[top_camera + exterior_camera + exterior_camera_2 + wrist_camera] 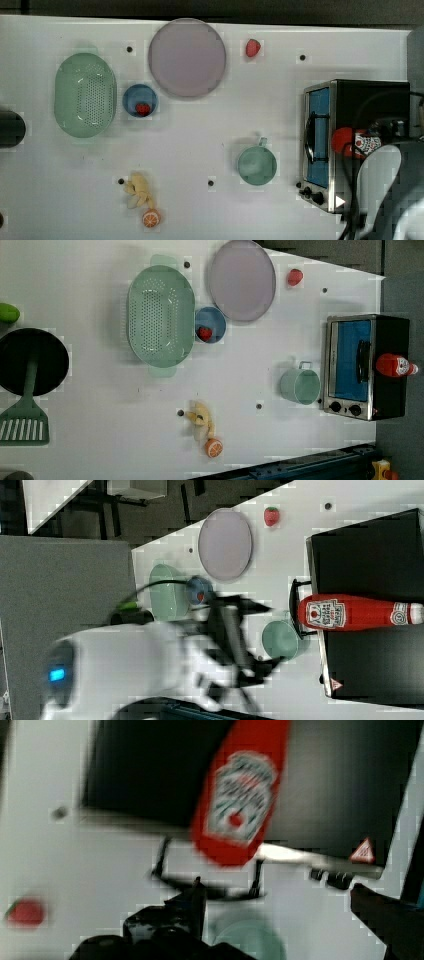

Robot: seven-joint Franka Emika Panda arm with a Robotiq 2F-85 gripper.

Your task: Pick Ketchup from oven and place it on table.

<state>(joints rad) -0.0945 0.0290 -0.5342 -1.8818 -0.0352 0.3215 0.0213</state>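
In the wrist view the gripper (280, 905) is hanging with its fingers (192, 902) spread wide apart, holding nothing, above the white table (75, 885). Beyond it the Ketchup (239, 795) is lying on its side on the black top of the oven (150, 765), its base reaching over the door handle. In the top view a green cup (257, 165) is sitting just in front of the oven door, and farther off a strawberry (252, 47) is lying near a grey plate (186, 57).
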